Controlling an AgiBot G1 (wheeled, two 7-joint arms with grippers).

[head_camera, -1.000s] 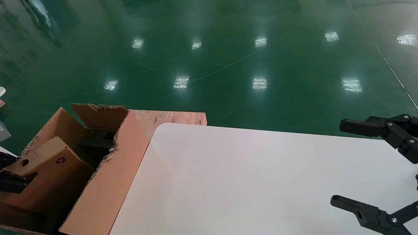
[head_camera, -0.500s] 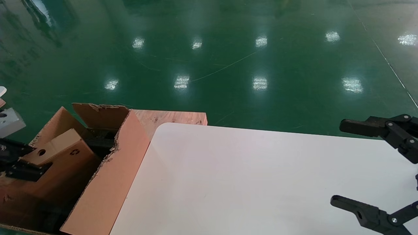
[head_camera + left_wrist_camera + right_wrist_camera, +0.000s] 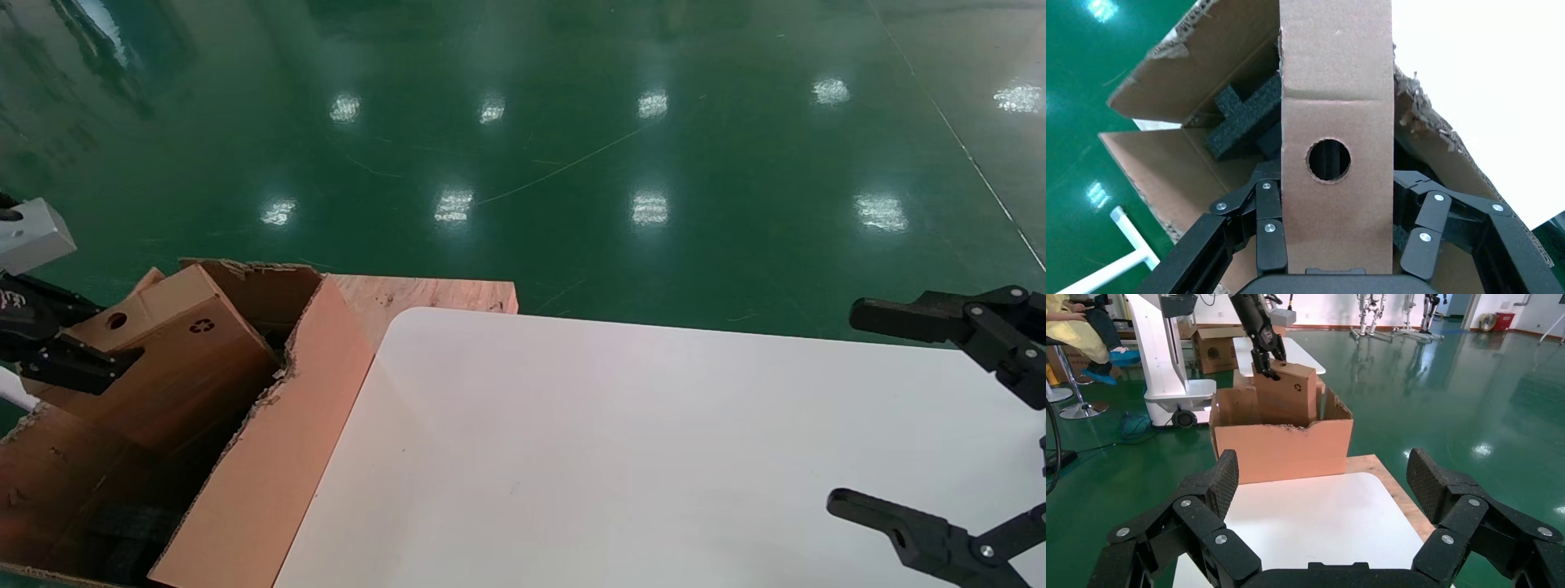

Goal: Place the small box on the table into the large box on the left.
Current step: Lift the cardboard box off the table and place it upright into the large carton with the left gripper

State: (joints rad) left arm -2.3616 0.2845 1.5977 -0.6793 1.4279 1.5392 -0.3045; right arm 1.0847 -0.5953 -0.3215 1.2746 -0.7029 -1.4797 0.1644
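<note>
My left gripper is shut on the small box, a flat brown carton with a round hole and a recycling mark. It holds the carton tilted, its lower part inside the large box and its top well above the torn rim. In the left wrist view the fingers clamp both faces of the small box above dark foam. The right wrist view shows the small box sticking out of the large box. My right gripper hangs open over the table at the right.
A bare wooden board juts out behind the table's rounded corner, next to the large box. Green floor surrounds everything. Farther off in the right wrist view are a white machine stand, another carton and a seated person.
My left gripper has risen and moved away from me with the small box, which now stands higher in the large box. The right arm has not moved.
</note>
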